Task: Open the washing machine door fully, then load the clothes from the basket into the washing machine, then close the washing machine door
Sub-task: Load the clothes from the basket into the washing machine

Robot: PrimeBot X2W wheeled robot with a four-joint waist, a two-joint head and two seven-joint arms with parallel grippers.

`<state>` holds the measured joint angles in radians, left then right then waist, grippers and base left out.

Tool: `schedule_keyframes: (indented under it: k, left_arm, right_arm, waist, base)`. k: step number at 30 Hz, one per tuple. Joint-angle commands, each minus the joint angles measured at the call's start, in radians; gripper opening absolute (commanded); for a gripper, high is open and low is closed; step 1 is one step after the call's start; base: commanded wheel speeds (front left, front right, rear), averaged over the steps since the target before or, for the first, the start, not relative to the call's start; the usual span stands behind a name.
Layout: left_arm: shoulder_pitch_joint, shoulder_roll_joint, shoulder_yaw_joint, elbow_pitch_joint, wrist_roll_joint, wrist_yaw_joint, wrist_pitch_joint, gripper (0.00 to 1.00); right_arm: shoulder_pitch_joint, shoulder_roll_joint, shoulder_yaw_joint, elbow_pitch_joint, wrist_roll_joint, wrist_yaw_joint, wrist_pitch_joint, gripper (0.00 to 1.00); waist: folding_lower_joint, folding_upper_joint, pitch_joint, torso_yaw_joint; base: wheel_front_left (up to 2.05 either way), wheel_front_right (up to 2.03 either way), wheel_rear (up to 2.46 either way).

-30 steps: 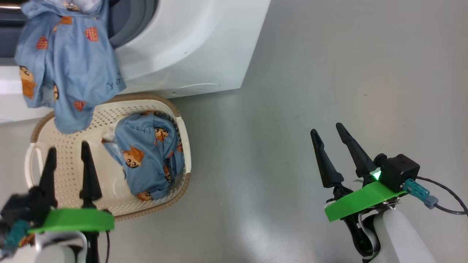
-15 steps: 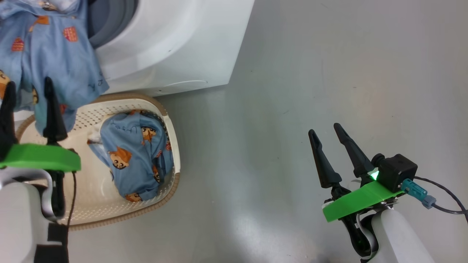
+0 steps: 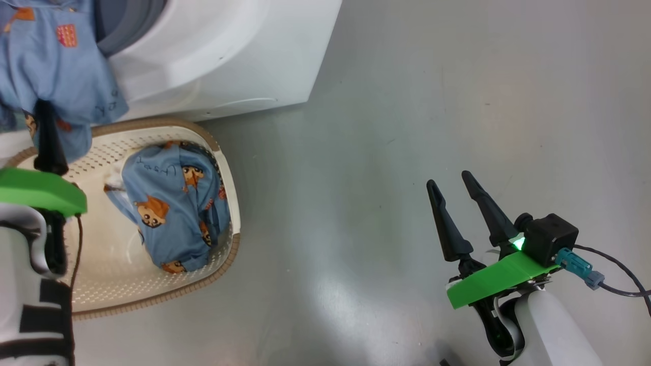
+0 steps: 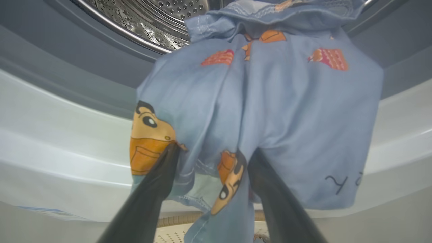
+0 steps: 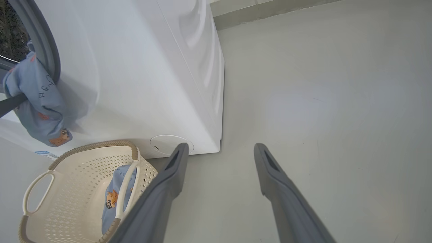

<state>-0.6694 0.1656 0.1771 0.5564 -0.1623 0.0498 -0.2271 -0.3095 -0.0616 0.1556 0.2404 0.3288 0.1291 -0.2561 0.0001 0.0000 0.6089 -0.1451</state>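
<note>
Left gripper spread wide, fingers flanking garment draped over washer rim; right gripper wide, empty, above floor.

Soft cloth clothes, glossy washing machine, perforated plastic basket

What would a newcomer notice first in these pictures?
A blue printed garment hangs out of the drum mouth of the washing machine, with the open left hand at its lower folds. A second garment lies in the cream basket below; the open right hand hovers over the grey floor.
</note>
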Motion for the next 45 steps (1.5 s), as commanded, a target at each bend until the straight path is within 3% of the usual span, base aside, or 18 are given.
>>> schedule_keyframes:
  k: [1, 8, 9, 10, 11, 14, 30, 45]
  left_arm:
    - [-0.014, 0.047, 0.025, -0.004, -0.013, -0.006, 0.006, 1.0]
    - [-0.084, 0.055, 0.027, 0.062, -0.067, -0.062, 0.023, 1.0]
    - [-0.101, 0.049, 0.024, 0.074, -0.09, -0.093, 0.024, 0.62]
    - [-0.107, 0.049, 0.019, 0.076, -0.095, -0.105, 0.021, 0.37]
    - [-0.112, 0.046, 0.017, 0.077, -0.103, -0.113, 0.017, 0.0]
    - [-0.116, 0.04, 0.004, 0.076, -0.11, -0.129, 0.007, 0.0]
    - [-0.143, 0.011, -0.07, -0.079, -0.075, -0.128, -0.002, 0.0]
    - [-0.409, 0.076, -0.088, 0.065, -0.078, -0.129, 0.035, 0.0]
  right_arm:
    - [0.003, 0.009, 0.029, -0.016, 0.016, 0.002, -0.006, 1.0]
    - [-0.006, 0.01, 0.04, -0.005, 0.027, 0.002, -0.006, 1.0]
    - [-0.008, 0.01, 0.042, -0.003, 0.031, 0.002, -0.006, 1.0]
    - [-0.009, 0.01, 0.042, -0.001, 0.032, 0.002, -0.006, 1.0]
    - [-0.01, 0.01, 0.043, 0.0, 0.034, 0.002, -0.006, 1.0]
    - [-0.011, 0.01, 0.045, 0.004, 0.036, 0.002, -0.006, 1.0]
    - [0.006, 0.011, 0.055, 0.017, 0.046, 0.002, -0.006, 1.0]
    - [0.002, 0.011, 0.046, 0.004, 0.049, 0.002, -0.006, 1.0]
  waist:
    - [-0.0001, 0.0, 0.01, -0.003]
    - [-0.0001, 0.0, 0.026, -0.008]
    - [-0.0001, 0.0, 0.026, -0.009]
    - [-0.0001, 0.0, 0.024, -0.01]
    - [-0.0001, 0.0, 0.022, -0.01]
    - [-0.0001, 0.0, 0.013, -0.009]
    - [-0.0001, 0.0, -0.032, -0.008]
    - [-0.0001, 0.0, 0.036, -0.03]
  base:
    - [0.0, 0.0, 0.0]
    - [0.0, 0.0, 0.0]
    - [0.0, 0.0, 0.0]
    - [0.0, 0.0, 0.0]
    - [0.0, 0.0, 0.0]
    - [0.0, 0.0, 0.0]
    - [0.0, 0.0, 0.0]
    - [0.0, 0.0, 0.0]
